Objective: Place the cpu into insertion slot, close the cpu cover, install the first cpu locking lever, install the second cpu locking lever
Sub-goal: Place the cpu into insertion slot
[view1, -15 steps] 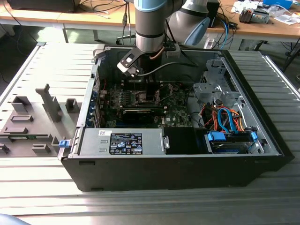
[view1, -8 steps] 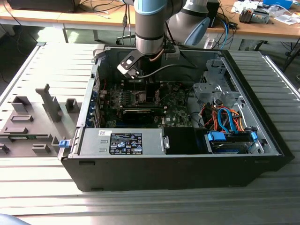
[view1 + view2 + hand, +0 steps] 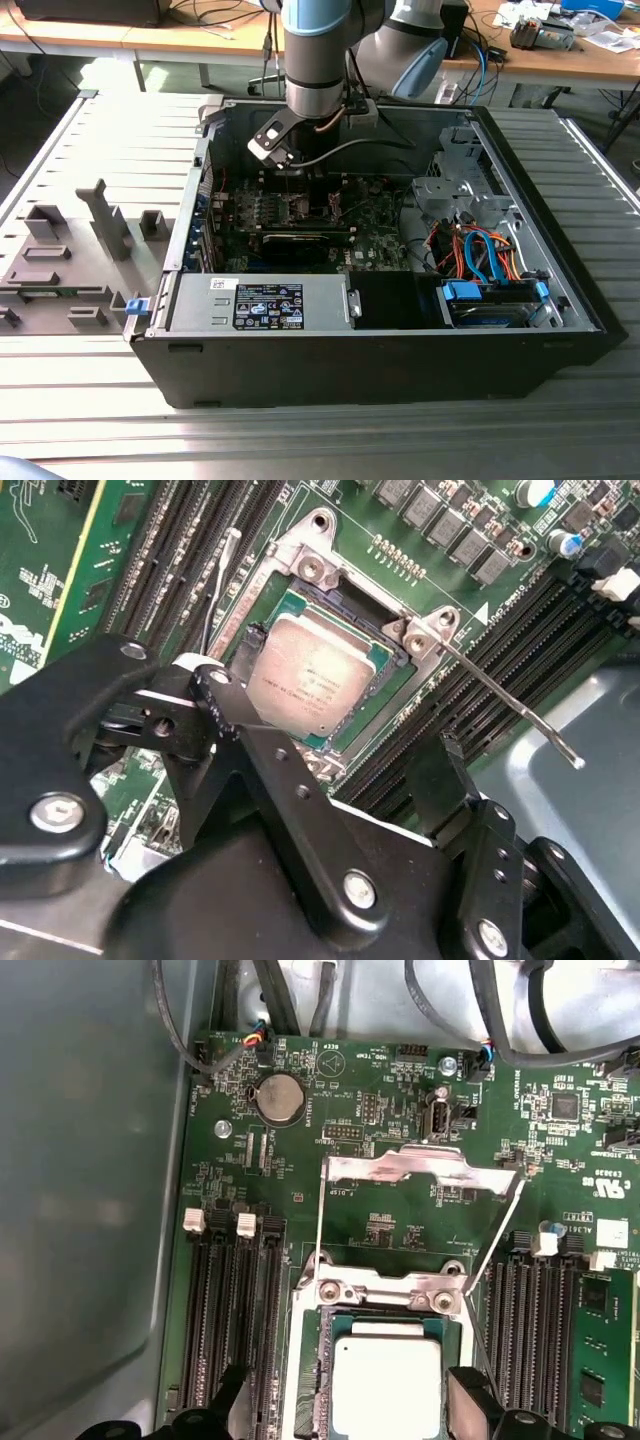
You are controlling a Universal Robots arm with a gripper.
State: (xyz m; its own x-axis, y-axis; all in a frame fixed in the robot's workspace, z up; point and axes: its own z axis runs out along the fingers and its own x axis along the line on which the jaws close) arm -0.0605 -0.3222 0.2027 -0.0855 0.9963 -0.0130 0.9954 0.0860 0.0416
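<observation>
On the exterior view's left, grey holder blocks (image 3: 60, 262) stand on the slatted tabletop (image 3: 100, 420), just beside the open computer case (image 3: 380, 365). The robot arm (image 3: 320, 60) reaches down into the case over the green circuit board (image 3: 300, 210), behind a silver box with a label (image 3: 265, 300) that sits along the case's near wall. In both wrist views the claw (image 3: 328, 712) is low over the board with its two black fingers (image 3: 215, 680) spread apart, one on each side of the cpu (image 3: 312, 685) and clamped on nothing; one fingertip is at the chip's edge and the other stands clear of it. The cpu lies silver side up within the insertion slot (image 3: 345, 598); whether it is fully seated I cannot tell. In the first wrist view the cpu cover (image 3: 415, 1168) is swung up and open beyond the slot, and green board shows through its cut-out. A thin metal lever (image 3: 505, 700) runs out free from a corner of the slot across the long black memory slots (image 3: 470, 660). A round coin battery (image 3: 280, 1098) sits on the board beyond the cover. Toward the exterior view's right, orange and blue cables (image 3: 480, 250) loop above a blue drive bay (image 3: 485, 300).
</observation>
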